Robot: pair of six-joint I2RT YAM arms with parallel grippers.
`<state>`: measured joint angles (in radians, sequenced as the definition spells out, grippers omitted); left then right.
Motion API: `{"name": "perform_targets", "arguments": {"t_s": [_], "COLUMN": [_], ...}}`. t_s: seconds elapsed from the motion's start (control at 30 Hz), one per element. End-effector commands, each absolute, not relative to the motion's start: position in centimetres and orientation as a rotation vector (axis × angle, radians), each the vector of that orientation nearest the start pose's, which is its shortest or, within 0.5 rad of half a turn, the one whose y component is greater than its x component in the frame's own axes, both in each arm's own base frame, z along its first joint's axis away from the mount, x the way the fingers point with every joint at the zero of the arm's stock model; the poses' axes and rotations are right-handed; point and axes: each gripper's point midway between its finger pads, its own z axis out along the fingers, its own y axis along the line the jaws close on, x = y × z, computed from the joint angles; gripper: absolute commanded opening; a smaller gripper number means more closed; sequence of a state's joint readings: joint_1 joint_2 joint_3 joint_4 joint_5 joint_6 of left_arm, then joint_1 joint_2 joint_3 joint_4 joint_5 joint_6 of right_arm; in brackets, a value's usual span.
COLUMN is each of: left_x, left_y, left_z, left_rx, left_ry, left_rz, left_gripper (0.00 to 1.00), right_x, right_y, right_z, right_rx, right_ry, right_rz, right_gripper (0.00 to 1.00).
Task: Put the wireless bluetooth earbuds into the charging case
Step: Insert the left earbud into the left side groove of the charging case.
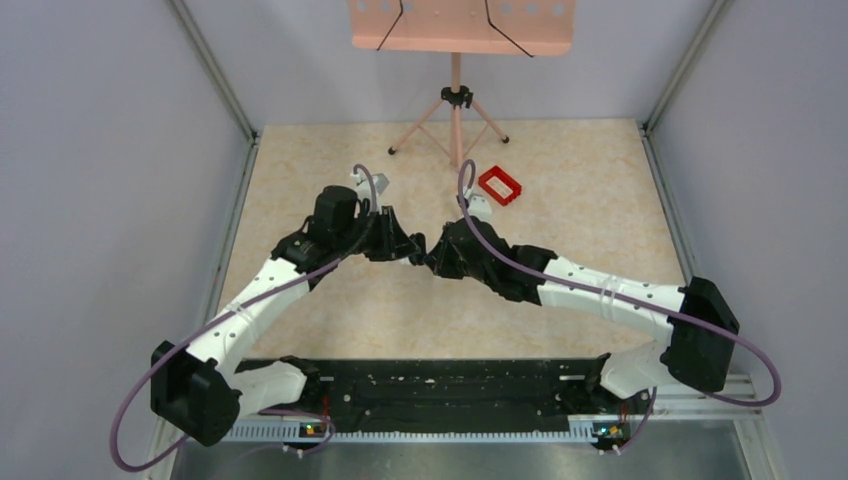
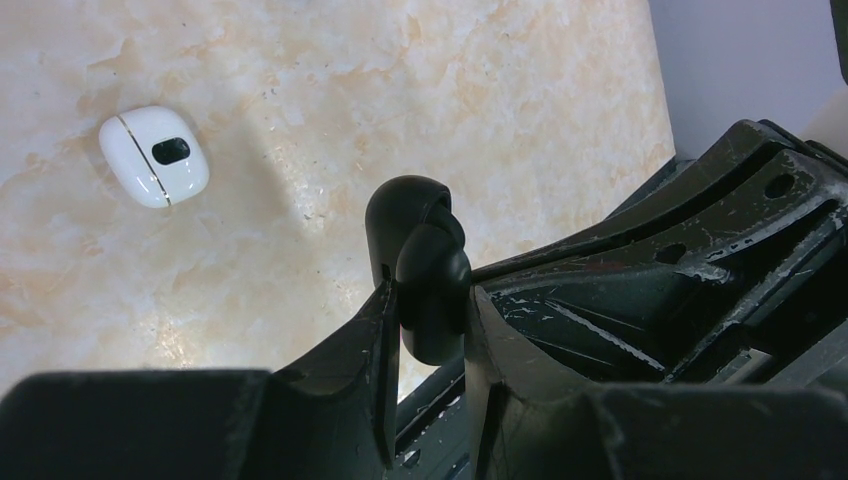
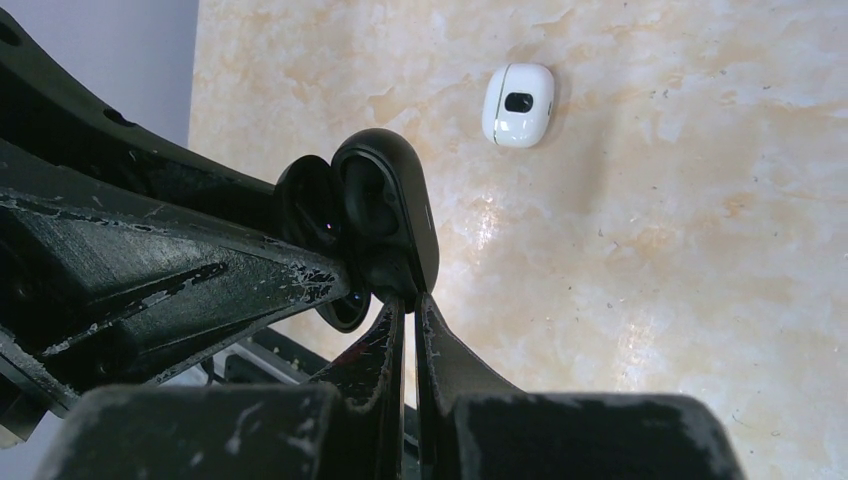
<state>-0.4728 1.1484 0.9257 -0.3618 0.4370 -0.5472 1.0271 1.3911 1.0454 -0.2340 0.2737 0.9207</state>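
The charging case (image 2: 432, 300) is glossy black and held up above the table, where my two grippers meet (image 1: 428, 255). My left gripper (image 2: 430, 295) is shut on its body. Its lid (image 2: 400, 205) stands open behind. In the right wrist view the open lid (image 3: 392, 200) and the body (image 3: 308, 205) spread apart. My right gripper (image 3: 408, 298) is nearly closed, and its tips pinch the lower edge of the lid. No loose earbud shows, and I cannot tell whether one sits inside the case.
A small white rounded-square object (image 2: 155, 155) lies on the marble table beyond the grippers and also shows in the right wrist view (image 3: 518, 104). A red rectangular frame (image 1: 500, 185) lies at the back. A pink stand on a tripod (image 1: 455, 100) is behind it.
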Motion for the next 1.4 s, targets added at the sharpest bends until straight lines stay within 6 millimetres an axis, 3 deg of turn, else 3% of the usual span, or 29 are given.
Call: {"name": "perform_targets", "arguments": {"t_s": [0.0, 0.63, 1.03, 1.17, 1.37], "left_x": [25.3, 25.6, 25.5, 25.5, 25.5], "left_y": [-24.0, -24.0, -23.9, -23.8, -23.8], "left_z": [22.6, 22.6, 22.4, 22.5, 22.5], "left_rx": [0.238, 0.238, 0.243, 0.246, 0.249], "left_ry": [2.21, 2.216, 2.224, 2.218, 2.22], "left_rz": [-1.059, -1.048, -1.044, -1.036, -1.032], "left_gripper": [0.0, 0.0, 0.0, 0.0, 0.0], "right_x": [23.4, 23.3, 22.7, 22.6, 22.6], "right_y": [35.5, 35.4, 36.3, 36.3, 35.8], "right_z": [20.3, 20.1, 21.3, 21.2, 21.3], "right_rx": [0.07, 0.079, 0.041, 0.039, 0.052], "right_ry": [2.214, 2.26, 2.208, 2.21, 2.201], "right_rz": [0.818, 0.691, 0.817, 0.816, 0.814], "right_gripper": [0.0, 0.0, 0.0, 0.12, 0.18]}}
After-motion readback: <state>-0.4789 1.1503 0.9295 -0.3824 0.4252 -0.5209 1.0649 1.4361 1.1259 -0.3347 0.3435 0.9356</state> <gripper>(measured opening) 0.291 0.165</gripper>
